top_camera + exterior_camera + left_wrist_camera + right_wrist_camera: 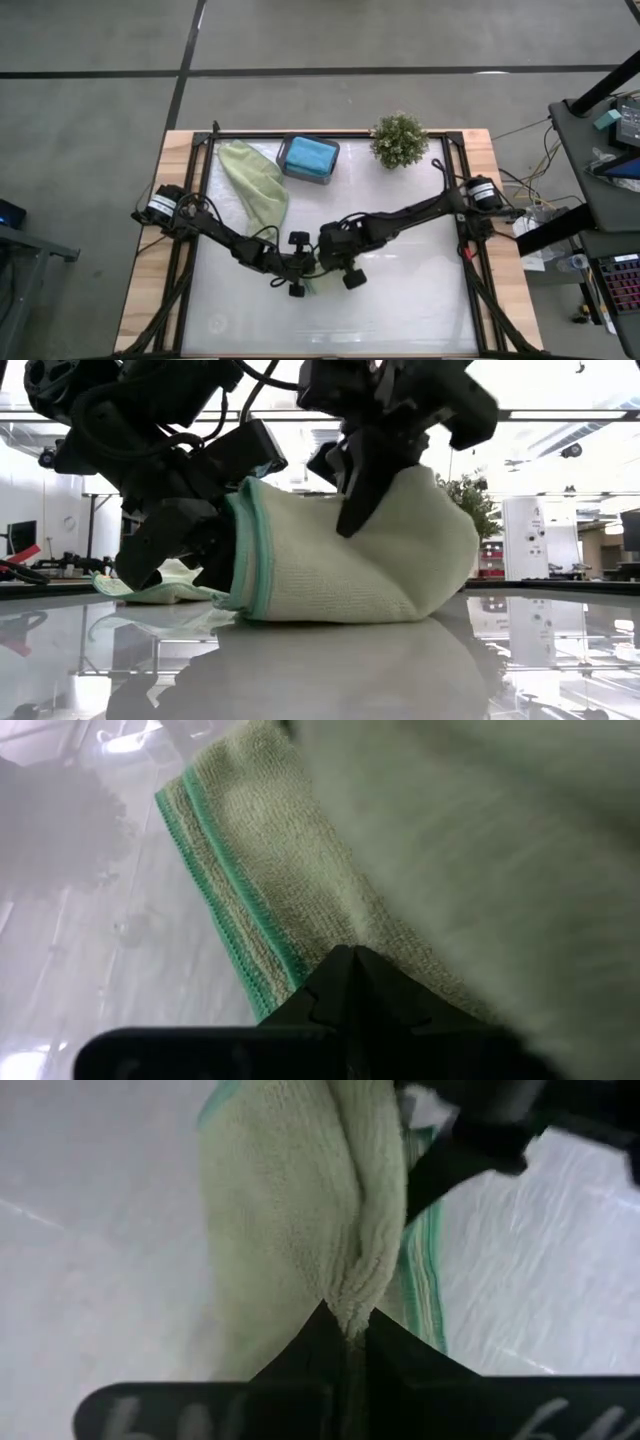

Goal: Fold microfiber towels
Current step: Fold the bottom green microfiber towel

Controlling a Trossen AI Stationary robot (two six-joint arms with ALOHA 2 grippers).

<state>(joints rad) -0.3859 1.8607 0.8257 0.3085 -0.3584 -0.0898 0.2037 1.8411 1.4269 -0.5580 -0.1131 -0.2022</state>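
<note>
Item: sage towel (340,550), which I hold bunched, long axis left-right across the counter (400,290). Left pincer (345,965) and right pincer (345,1325) both clamp it shut.

Green towel (312,283) — mostly under arms

Dark grey tray (326,172) at about 12 o'clock on the table (400,300), near the far edge. Small bushy green potted plant (399,140) at about 1 o'clock, just right of the tray and apart from it; in the low view the plant (470,495) shows at 3 o'clock. Table top white and glossy, black rails along its sides, bare wood strips outside them. Grey floor with dark seams beyond. Side desk (610,120) with cables and electronics at 3 o'clock.
</note>
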